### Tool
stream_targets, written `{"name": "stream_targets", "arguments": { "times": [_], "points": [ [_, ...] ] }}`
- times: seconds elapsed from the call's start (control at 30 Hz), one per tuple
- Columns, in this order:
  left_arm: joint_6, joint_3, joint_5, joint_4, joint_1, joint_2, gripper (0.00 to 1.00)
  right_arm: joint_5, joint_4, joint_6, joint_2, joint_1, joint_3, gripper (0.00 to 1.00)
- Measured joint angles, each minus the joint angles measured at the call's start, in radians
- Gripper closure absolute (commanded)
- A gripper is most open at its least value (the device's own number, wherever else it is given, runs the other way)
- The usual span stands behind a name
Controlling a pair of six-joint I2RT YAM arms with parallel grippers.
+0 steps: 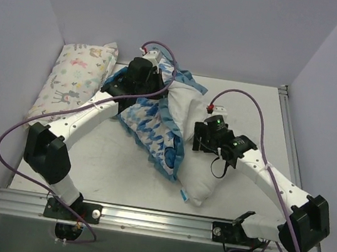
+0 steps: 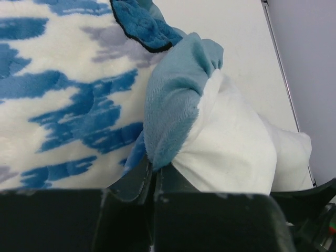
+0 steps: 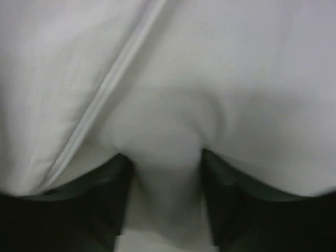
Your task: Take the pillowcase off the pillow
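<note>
The left gripper [image 2: 154, 177] pinches the pillowcase [image 2: 68, 105] by its trim, and the pillow [image 3: 168, 79] runs lengthwise from there to the right gripper [image 3: 167, 173], whose parted jaws straddle a fold, grip unclear.

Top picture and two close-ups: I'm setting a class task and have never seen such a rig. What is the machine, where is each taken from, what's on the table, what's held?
Two robot arms are bolted at the near edge of a table. The wide picture looks down from above; each close-up is from a wrist camera. On it lie a white pillow, partly inside a blue-and-white pillowcase, and a small printed pillow. The left gripper is shut on the pillowcase's blue trim. The right gripper straddles a bulge of pillow; whether it grips is unclear.
</note>
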Motion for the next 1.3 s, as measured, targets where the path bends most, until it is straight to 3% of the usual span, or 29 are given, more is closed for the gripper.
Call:
{"name": "stream_targets", "arguments": {
  "times": [0.07, 0.1, 0.23, 0.57, 0.7, 0.77, 0.8, 0.83, 0.87, 0.9, 0.97, 1.0, 1.07, 1.2, 1.3],
  "points": [
    [0.001, 0.015, 0.006, -0.014, 0.018, 0.005, 1.0, 0.023, 0.019, 0.017, 0.031, -0.005, 0.002, 0.97],
    [0.001, 0.026, 0.007, -0.025, 0.028, 0.006, 1.0, 0.027, 0.033, 0.02, 0.051, -0.011, 0.005, 1.0],
    [0.002, 0.067, 0.017, -0.05, 0.087, 0.006, 1.0, 0.014, 0.054, 0.032, 0.076, -0.09, 0.011, 1.0],
    [-0.026, 0.057, 0.055, -0.145, 0.388, 0.001, 1.0, -0.131, 0.047, 0.042, 0.018, -0.54, 0.038, 1.0],
    [-0.037, -0.022, 0.087, -0.162, 0.429, -0.016, 1.0, -0.154, 0.018, 0.038, 0.004, -0.567, 0.038, 1.0],
    [-0.036, -0.069, 0.106, -0.14, 0.421, -0.027, 0.88, -0.156, 0.012, 0.034, 0.004, -0.568, 0.038, 1.0],
    [-0.035, -0.097, 0.119, -0.121, 0.416, -0.037, 0.76, -0.156, 0.008, 0.029, 0.003, -0.568, 0.039, 0.88],
    [-0.035, -0.113, 0.137, -0.107, 0.412, -0.046, 0.5, -0.156, 0.0, 0.026, 0.001, -0.566, 0.041, 0.76],
    [-0.031, -0.121, 0.153, -0.096, 0.406, -0.054, 0.38, -0.156, -0.009, 0.025, -0.003, -0.563, 0.045, 0.64],
    [-0.031, -0.122, 0.164, -0.087, 0.399, -0.061, 0.32, -0.151, -0.025, 0.021, -0.009, -0.557, 0.054, 0.42],
    [-0.025, -0.121, 0.171, -0.072, 0.379, -0.085, 0.17, -0.123, -0.064, 0.01, -0.027, -0.532, 0.083, 0.29],
    [-0.02, -0.117, 0.168, -0.073, 0.365, -0.101, 0.15, -0.097, -0.082, 0.002, -0.04, -0.51, 0.101, 0.2],
    [-0.018, -0.102, 0.126, -0.087, 0.325, -0.136, 0.1, -0.062, -0.12, -0.007, -0.069, -0.441, 0.147, 0.13],
    [-0.029, -0.114, -0.036, -0.122, 0.236, -0.259, 0.07, -0.03, -0.171, -0.031, -0.125, -0.277, 0.234, 0.06],
    [-0.062, -0.237, -0.141, -0.111, 0.188, -0.426, 0.07, -0.012, -0.181, -0.053, -0.138, -0.174, 0.268, 0.02]
  ]
}}
